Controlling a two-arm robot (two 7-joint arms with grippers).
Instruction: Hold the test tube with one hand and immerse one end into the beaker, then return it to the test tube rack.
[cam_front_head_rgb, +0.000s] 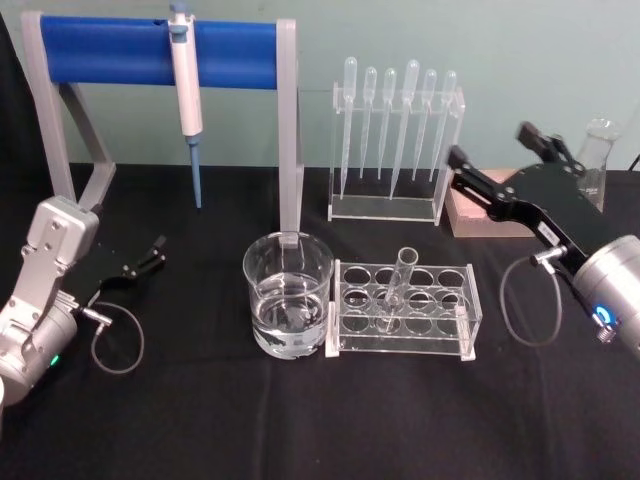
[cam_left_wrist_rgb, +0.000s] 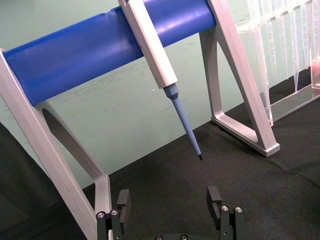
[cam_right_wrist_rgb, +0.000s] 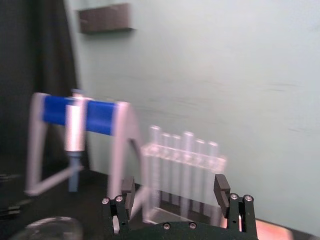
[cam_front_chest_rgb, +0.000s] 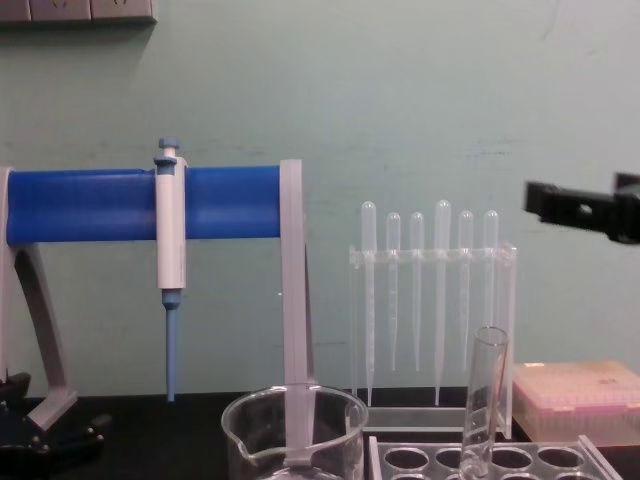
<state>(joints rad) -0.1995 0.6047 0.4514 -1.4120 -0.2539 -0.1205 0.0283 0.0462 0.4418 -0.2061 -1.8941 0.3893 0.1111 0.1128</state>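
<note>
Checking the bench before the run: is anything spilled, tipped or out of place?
Nothing stands out. The test tube stands in its rack, leaning a little, beside the upright beaker. No spill shows. Both claws, left and right, are open, holding nothing.

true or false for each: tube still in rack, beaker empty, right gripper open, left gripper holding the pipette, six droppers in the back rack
1. The test tube stands in the clear rack. True.
2. The beaker is empty. False: it holds clear liquid.
3. The right gripper is open with nothing between its fingers. True.
4. The left gripper holds the white-and-blue pipette. False: the pipette hangs on the blue stand; the gripper is open and empty.
5. Six droppers stand in the rack at the back. True.
</note>
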